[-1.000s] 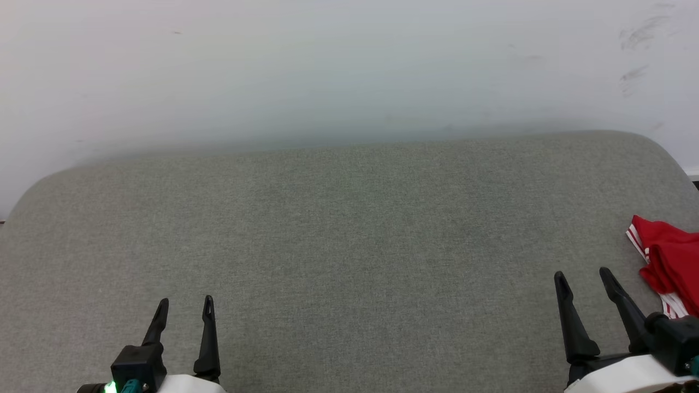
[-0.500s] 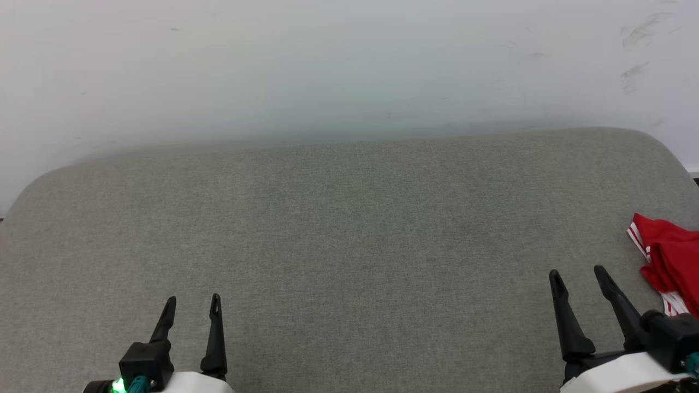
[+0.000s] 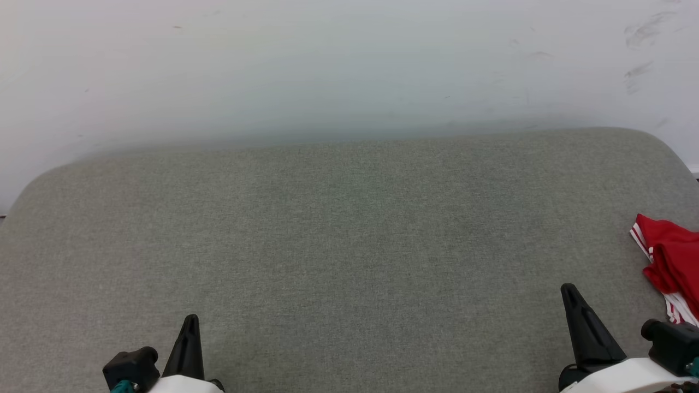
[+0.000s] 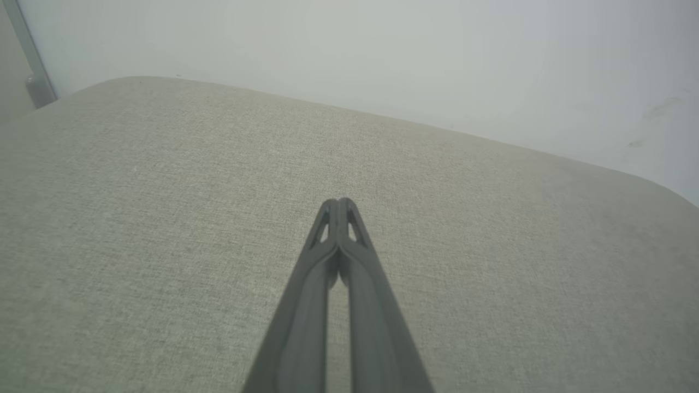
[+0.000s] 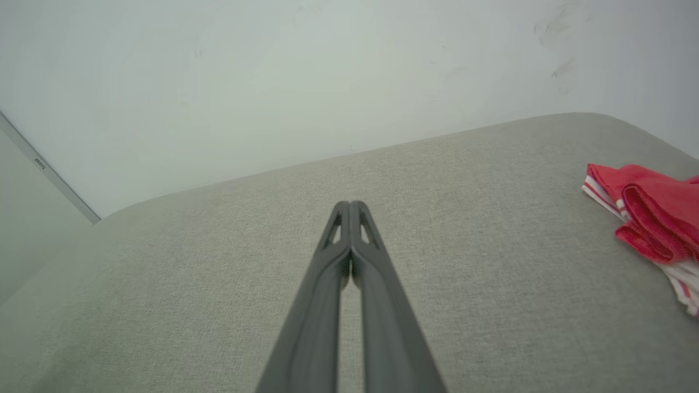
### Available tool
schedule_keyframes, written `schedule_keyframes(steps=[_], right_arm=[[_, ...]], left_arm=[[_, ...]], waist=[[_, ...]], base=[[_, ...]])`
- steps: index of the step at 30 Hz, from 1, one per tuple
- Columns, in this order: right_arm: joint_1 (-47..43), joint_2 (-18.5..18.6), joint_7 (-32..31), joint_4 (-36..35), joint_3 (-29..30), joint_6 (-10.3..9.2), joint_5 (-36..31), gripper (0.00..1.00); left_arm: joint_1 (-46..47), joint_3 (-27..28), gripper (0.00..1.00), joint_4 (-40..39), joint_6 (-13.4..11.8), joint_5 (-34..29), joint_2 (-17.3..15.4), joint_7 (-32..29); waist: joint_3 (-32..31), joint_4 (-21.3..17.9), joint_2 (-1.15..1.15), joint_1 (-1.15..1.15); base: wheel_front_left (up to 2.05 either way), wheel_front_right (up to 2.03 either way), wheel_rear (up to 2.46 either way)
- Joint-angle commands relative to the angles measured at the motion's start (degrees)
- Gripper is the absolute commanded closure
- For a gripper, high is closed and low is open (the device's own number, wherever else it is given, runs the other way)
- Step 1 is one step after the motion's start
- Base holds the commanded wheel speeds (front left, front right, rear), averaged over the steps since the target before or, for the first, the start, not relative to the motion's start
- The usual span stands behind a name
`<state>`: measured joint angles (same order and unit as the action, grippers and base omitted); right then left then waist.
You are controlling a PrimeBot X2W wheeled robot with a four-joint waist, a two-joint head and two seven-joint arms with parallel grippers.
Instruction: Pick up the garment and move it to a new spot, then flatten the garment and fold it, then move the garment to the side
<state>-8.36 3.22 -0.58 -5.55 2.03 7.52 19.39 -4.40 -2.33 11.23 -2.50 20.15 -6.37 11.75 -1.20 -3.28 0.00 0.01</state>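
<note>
The garment (image 3: 669, 262) is lying bunched at the frame's right edge on the grey cushion (image 3: 349, 229), up and right of the right gripper (image 3: 569, 289), not touching it. That gripper and the left gripper (image 3: 190, 319), at lower left, are pressing their fingers together, gripping nothing.

One garment (image 3: 669, 262) to count: a single red heap with white striped trim at the right edge of the head view. Two grippers: the left gripper (image 3: 189, 322) sits at the lower left and the right gripper (image 3: 569, 292) at the lower right. Each has two dark fingers (image 4: 306, 311), so that's four fingers, each pair pressed into one spike. One grey fabric bench (image 3: 349, 229) spans the frame, and one pale wall (image 3: 349, 65) runs across the top.
</note>
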Motion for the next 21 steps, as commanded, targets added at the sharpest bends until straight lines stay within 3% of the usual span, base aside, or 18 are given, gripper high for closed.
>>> schedule_keyframes(steps=[1,21], right_arm=[[1.8,0.5,0.0,-0.3,-0.1,-0.01,2.6,1.00],[5.3,1.4,-0.5,4.9,-0.2,-0.01,22.4,1.00]], left_arm=[[1.6,0.6,1.00,-0.7,0.5,2.3,0.1,-0.4],[4.1,2.7,1.00,0.1,3.1,20.9,1.0,-5.0]], waist=[[0.0,0.0,0.00,0.00],[0.3,0.6,0.00,0.00]], base=[[0.00,0.00,0.00],[0.00,0.00,0.00]])
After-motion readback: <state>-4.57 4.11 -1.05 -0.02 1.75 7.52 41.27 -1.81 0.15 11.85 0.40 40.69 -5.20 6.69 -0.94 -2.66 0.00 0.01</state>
